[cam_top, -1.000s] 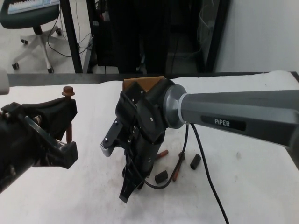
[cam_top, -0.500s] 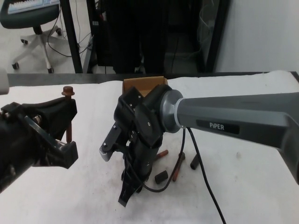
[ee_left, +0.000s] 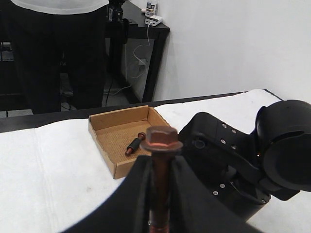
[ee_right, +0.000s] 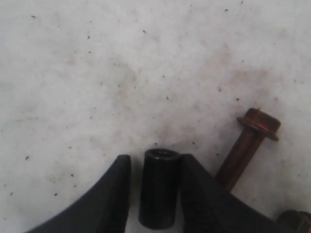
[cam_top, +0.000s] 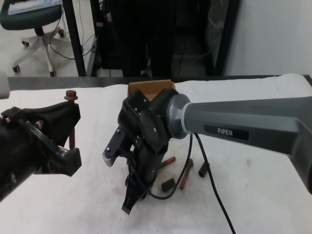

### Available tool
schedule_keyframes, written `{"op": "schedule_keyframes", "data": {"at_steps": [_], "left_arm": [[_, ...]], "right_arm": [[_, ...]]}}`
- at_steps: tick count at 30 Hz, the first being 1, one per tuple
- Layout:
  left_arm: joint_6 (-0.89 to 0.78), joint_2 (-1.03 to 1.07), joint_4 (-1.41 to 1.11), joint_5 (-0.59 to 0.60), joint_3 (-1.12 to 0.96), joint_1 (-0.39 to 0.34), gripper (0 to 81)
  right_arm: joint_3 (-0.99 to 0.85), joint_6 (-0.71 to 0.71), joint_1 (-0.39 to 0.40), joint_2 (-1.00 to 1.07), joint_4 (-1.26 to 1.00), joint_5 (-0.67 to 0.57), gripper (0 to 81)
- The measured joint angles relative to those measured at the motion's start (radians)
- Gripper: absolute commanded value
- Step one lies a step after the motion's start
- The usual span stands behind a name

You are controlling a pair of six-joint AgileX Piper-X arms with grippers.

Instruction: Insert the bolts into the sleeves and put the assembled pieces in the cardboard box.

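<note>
My left gripper (ee_left: 160,194) is shut on a copper-coloured bolt (ee_left: 161,160), held upright with its hex head on top; in the high view this bolt (cam_top: 71,122) stands at the left above the bench. My right gripper (ee_right: 156,199) points down at the white cloth with a black sleeve (ee_right: 159,194) between its open fingers (ee_right: 114,199). The right arm (cam_top: 146,146) covers that sleeve in the high view. The cardboard box (ee_left: 104,155) stands at the back and holds one assembled piece (ee_left: 134,144).
Two loose black sleeves (cam_top: 168,184) (cam_top: 203,169) and two bolts (cam_top: 186,174) (cam_top: 167,161) lie right of the right gripper. One bolt (ee_right: 248,145) lies just beside the sleeve between the right gripper's fingers. A cable (cam_top: 214,195) trails over the cloth.
The right arm has shifted a little to the left and lower over the cloth. The left arm and its bolt have kept still.
</note>
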Motion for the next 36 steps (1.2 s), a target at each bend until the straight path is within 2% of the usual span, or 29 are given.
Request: {"op": "schedule_keyframes", "data": {"at_steps": [6,8,13,23,26,31,36], "left_arm": [[0.000,0.000,0.000,0.000,0.000,0.000,0.3],[0.000,0.000,0.000,0.000,0.000,0.000,0.3],[0.000,0.000,0.000,0.000,0.000,0.000,0.3],[0.000,0.000,0.000,0.000,0.000,0.000,0.3],[0.000,0.000,0.000,0.000,0.000,0.000,0.3],[0.000,0.000,0.000,0.000,0.000,0.000,0.3],[0.000,0.000,0.000,0.000,0.000,0.000,0.3]], "right_arm": [[-0.002,-0.017,0.000,0.000,0.013,0.000,29.9],[-0.002,-0.018,0.000,0.000,0.016,0.005,23.7],[-0.002,-0.035,0.000,0.000,0.019,0.037,0.3],[-0.002,-0.077,0.002,0.000,0.019,0.049,0.0],[-0.002,-0.077,0.002,0.000,0.019,0.040,7.1],[-0.002,-0.081,0.002,0.000,0.019,0.038,25.4],[-0.002,-0.081,0.002,0.000,0.018,0.041,26.8]]}}
